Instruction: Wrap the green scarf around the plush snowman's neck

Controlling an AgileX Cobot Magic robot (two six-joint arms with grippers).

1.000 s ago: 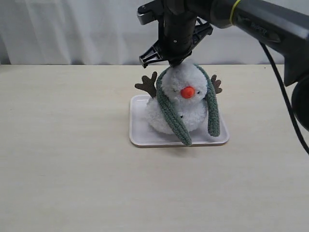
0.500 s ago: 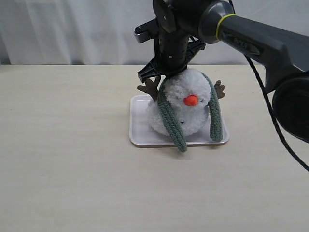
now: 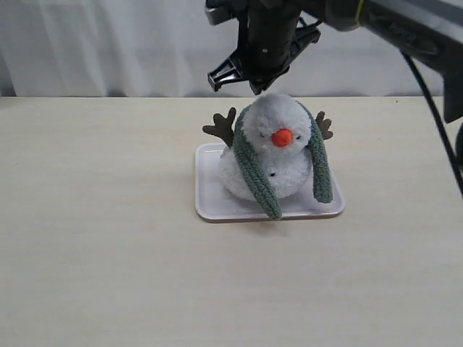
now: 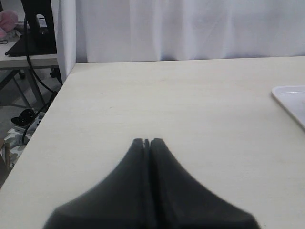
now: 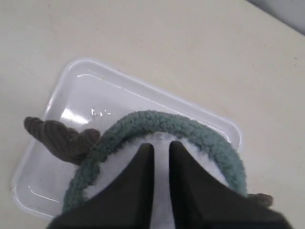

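On the white tray [image 3: 210, 206], we see the green scarf [image 3: 255, 177] looped behind the plush snowman [image 3: 289, 177] at head and neck. Both ends hang down its front, one either side of the orange nose [image 3: 282, 137]. Just above the head hovers the right pincer [image 3: 255, 90], a narrow slit open, gripping nothing. The left pincer [image 4: 147, 141] is pressed together over the counter [image 4: 190, 105], apart from the tray.

No legible text, label, brand mark, number or sign noted in any view: none on the green scarf [image 3: 253, 173], plush snowman [image 3: 269, 124], white tray [image 3: 210, 206], table [image 3: 101, 253] or right arm housing [image 3: 409, 25].
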